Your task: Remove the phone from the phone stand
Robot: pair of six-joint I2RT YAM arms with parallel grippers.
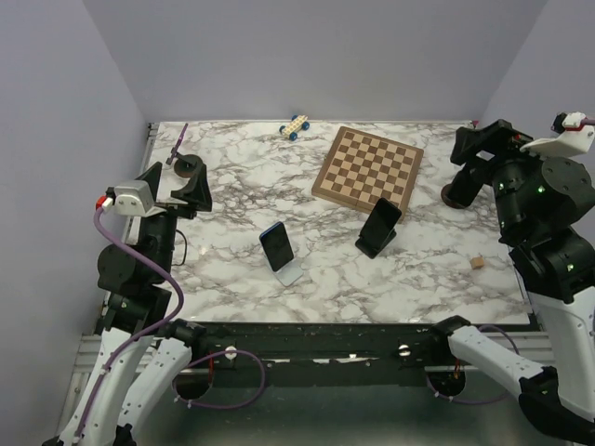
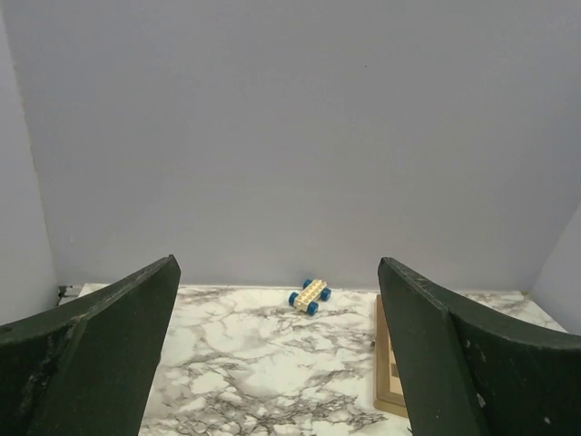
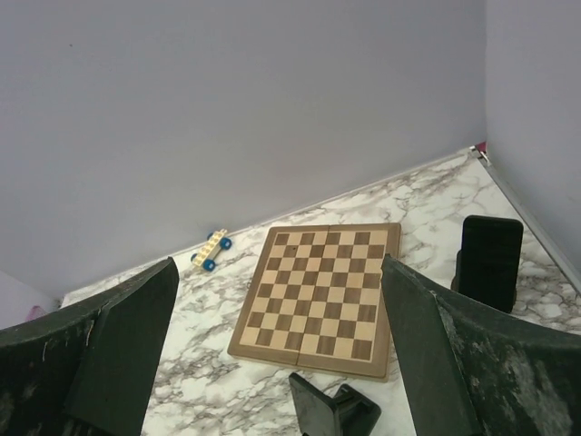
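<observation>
The left gripper (image 1: 176, 181) and the right gripper (image 1: 482, 146) both have fingers wide apart and hold nothing, well apart from the blue phone (image 1: 276, 244) leaning on its white stand (image 1: 291, 273).

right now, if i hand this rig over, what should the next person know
Left gripper: open, empty, at the left edge.
Right gripper: open, empty, at the right edge.
Blue-edged phone leans on its light stand mid-table; a black phone sits on a black stand near the chessboard.
Done: nothing.
Left: grasp and lift the phone off its stand.
</observation>
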